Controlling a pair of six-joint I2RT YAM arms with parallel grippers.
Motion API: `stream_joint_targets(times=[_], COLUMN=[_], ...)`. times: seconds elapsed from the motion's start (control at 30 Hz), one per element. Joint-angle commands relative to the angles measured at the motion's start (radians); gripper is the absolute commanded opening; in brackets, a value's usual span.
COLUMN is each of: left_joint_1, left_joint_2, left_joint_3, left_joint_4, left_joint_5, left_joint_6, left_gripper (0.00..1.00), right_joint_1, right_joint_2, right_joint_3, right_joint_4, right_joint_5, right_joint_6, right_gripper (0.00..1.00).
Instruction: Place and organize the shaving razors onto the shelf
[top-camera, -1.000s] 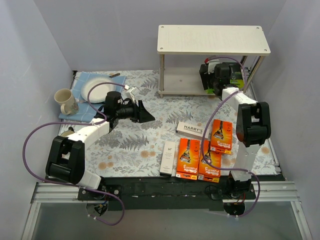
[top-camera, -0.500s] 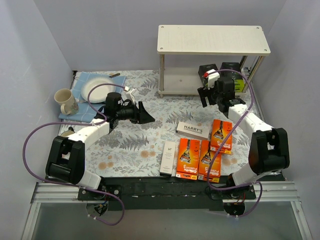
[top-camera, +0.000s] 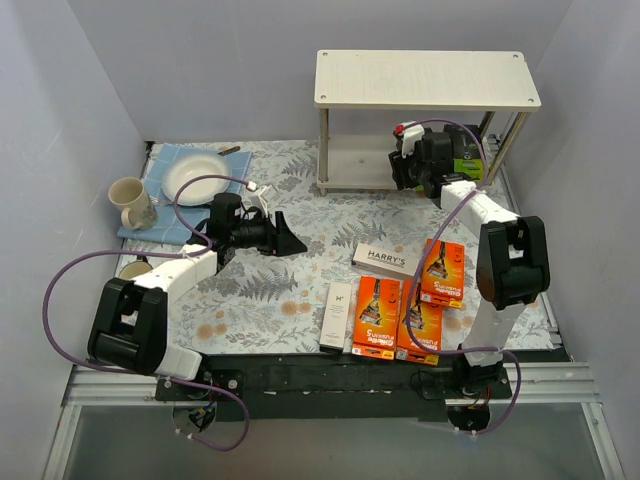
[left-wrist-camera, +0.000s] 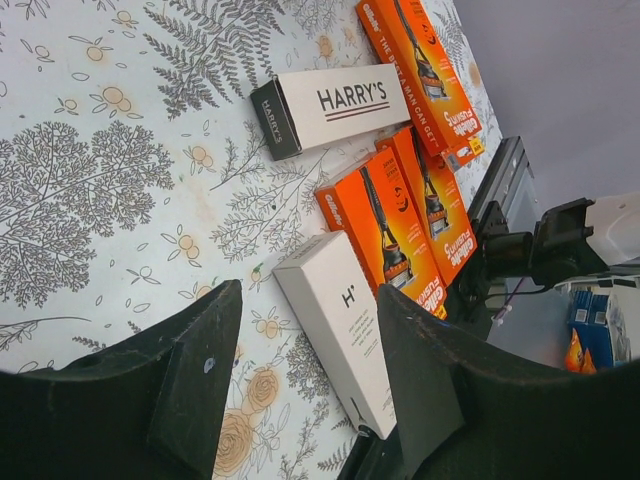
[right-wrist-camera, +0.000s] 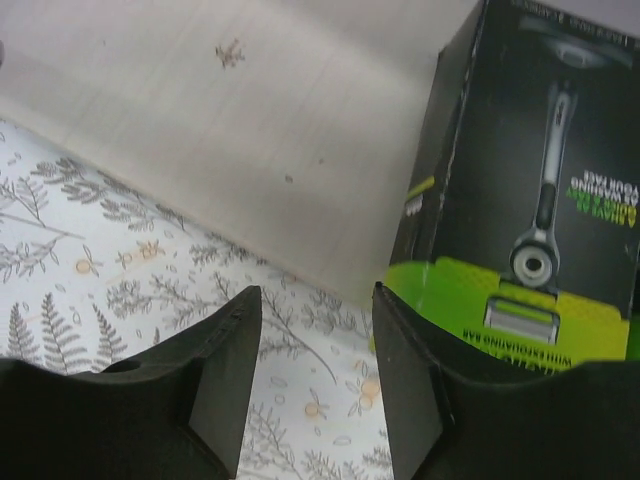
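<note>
The shelf (top-camera: 425, 80) stands at the back right. A black box with a lime-green end (right-wrist-camera: 540, 200) stands on its lower board (right-wrist-camera: 250, 130); in the top view it (top-camera: 468, 158) is mostly hidden by the right arm. My right gripper (right-wrist-camera: 315, 370) is open and empty at the board's front edge, just left of that box. Three orange razor boxes (top-camera: 378, 315) (top-camera: 423, 325) (top-camera: 443, 272), a white Harry's box (top-camera: 380, 260) and a white H' box (top-camera: 338, 315) lie on the floral mat. My left gripper (top-camera: 290, 238) hovers open and empty left of them, with the H' box (left-wrist-camera: 340, 330) in line beyond its fingers.
At the back left, a white plate (top-camera: 195, 178) rests on a blue cloth (top-camera: 165, 165), with a cream mug (top-camera: 130, 200) beside it. Another mug (top-camera: 135, 268) peeks out under the left arm. Walls close in on three sides.
My right gripper drew back from the lower shelf, leaving the black box there, then returned to the board's edge with narrower jaws. The left arm shifted slightly.
</note>
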Motion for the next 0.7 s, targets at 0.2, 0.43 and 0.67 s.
stream_joint_targets(times=[0.2, 0.43, 0.67], left_joint_1=[0.008, 0.008, 0.008], left_joint_2=[-0.054, -0.028, -0.011], left_joint_3=[-0.026, -0.010, -0.010], left_joint_4=[0.000, 0.011, 0.022], left_joint_5=[-0.009, -0.012, -0.017], left_joint_6=[0.022, 0.019, 0.011], left_gripper=[0.56, 0.56, 0.56], right_joint_1=[0.068, 0.070, 0.027], right_joint_2=[0.202, 0.333, 0.368], right_joint_3=[0.204, 0.317, 0.330], right_joint_4=[0.148, 0.171, 0.179], right_joint_5=[0.179, 0.322, 0.348], right_joint_6=[-0.035, -0.043, -0.057], right_gripper=[0.50, 0.45, 0.45])
